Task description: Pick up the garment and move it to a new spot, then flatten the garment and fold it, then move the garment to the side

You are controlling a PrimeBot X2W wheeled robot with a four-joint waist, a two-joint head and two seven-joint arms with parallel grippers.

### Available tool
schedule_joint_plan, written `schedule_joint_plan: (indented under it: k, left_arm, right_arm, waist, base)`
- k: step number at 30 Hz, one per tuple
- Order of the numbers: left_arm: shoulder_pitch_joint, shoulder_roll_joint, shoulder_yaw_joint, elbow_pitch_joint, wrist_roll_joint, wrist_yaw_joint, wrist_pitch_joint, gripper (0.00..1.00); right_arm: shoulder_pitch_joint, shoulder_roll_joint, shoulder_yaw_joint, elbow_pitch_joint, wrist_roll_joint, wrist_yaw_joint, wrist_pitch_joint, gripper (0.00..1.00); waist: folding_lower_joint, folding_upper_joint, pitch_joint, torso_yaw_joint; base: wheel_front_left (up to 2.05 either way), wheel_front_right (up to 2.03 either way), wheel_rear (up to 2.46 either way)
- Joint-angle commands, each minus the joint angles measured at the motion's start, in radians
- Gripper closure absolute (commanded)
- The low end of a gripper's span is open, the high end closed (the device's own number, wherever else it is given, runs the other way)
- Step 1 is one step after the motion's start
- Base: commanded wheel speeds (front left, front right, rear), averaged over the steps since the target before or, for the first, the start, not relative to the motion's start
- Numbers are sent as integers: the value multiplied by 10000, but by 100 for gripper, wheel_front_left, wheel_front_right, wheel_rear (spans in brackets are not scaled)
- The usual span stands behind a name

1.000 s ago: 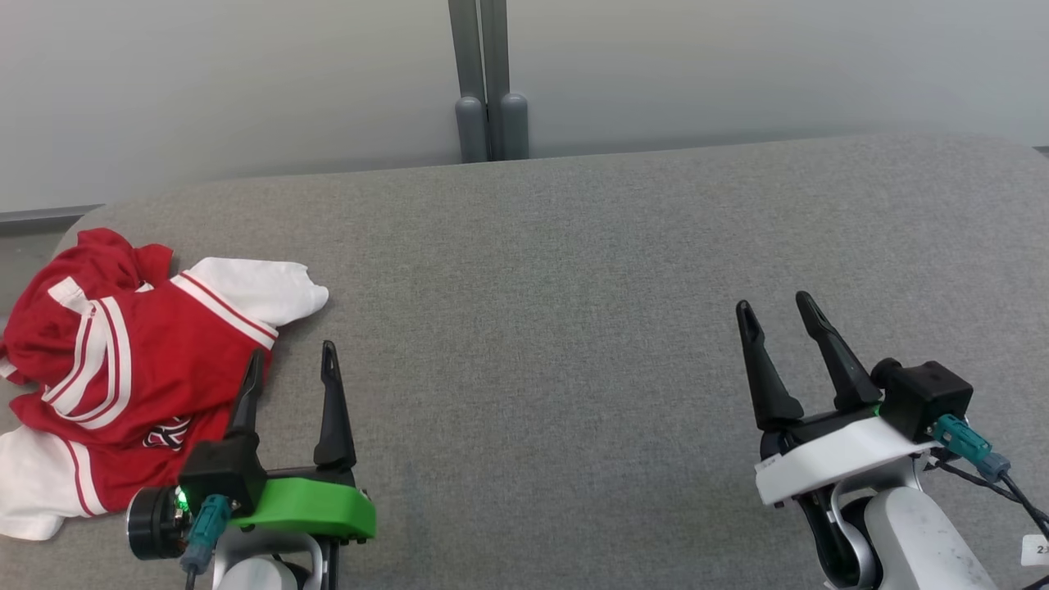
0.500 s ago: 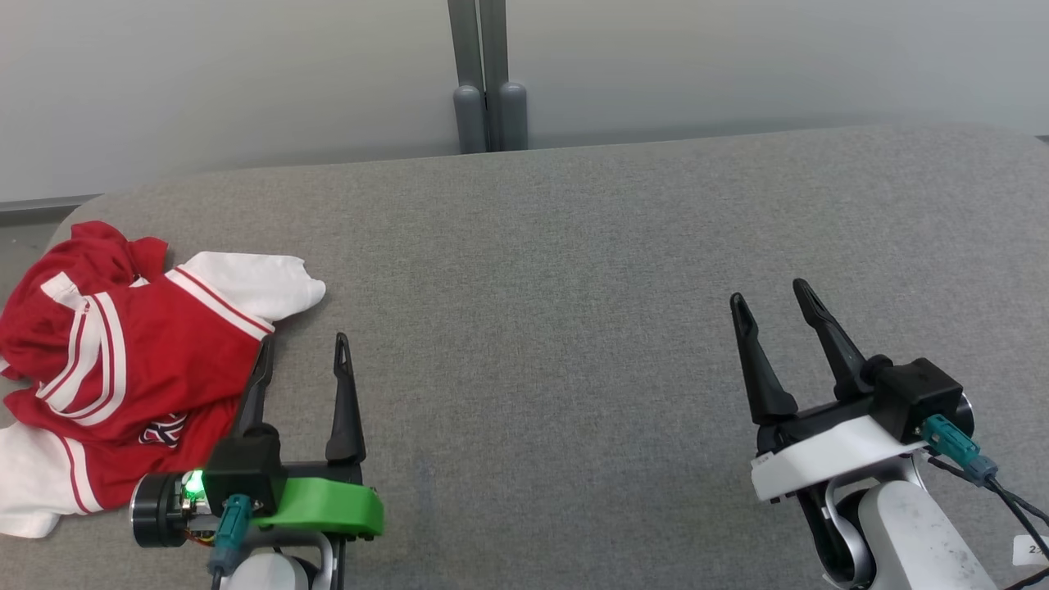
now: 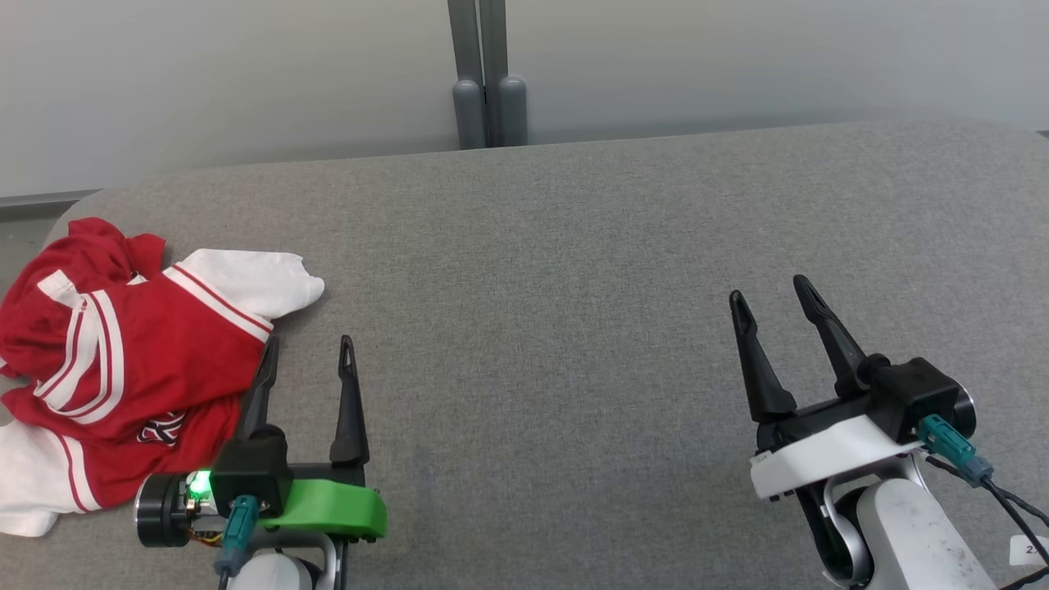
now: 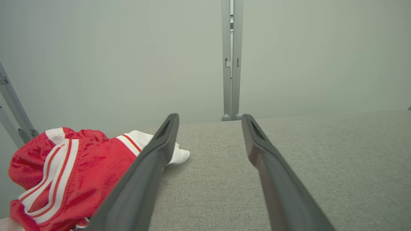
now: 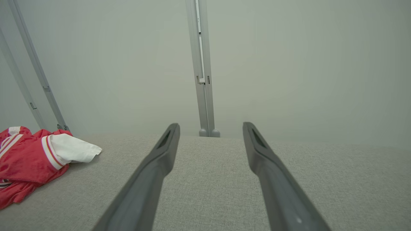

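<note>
The garment [image 3: 123, 369] is a crumpled red jacket with white sleeves and white stripes, lying at the left end of the grey table [image 3: 557, 270]. It also appears at the lower left of the left wrist view as the garment [image 4: 67, 173] and at the far left of the right wrist view as the garment [image 5: 35, 157]. My left gripper [image 3: 310, 348] stands open just right of the garment, its left finger at the red hem, nothing between the fingers. My right gripper [image 3: 769, 293] is open over bare table at the right, far from the garment.
A grey wall runs behind the table, with a vertical metal post [image 3: 483, 78] at the back centre. The table's rounded left corner lies just beyond the garment. Bare grey fabric spans the middle and right of the table.
The head camera has tilted slightly, shifting the scene upward. The left gripper has edged a little right and forward beside the garment; the right gripper has barely moved.
</note>
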Motion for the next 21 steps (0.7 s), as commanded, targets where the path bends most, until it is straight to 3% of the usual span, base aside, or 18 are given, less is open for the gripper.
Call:
schedule_joint_plan:
  k: [1,12,21]
  left_arm:
    - [-172,67,-6,33,-53,-23,-35,0]
    - [-30,68,154,65,-659,-72,-33,0]
    - [26,67,336,124,-989,-141,-33,0]
  right_arm:
    - [-114,20,-24,19,-29,4,-33,0]
    - [12,85,-297,82,143,4,-33,0]
    - [17,102,-335,132,215,4,-31,0]
  waist:
    - [0,0,3,-2]
    - [0,0,-12,184]
    - [0,0,88,1181]
  base:
    - [0,0,0]
    - [0,0,0]
    - [0,0,0]
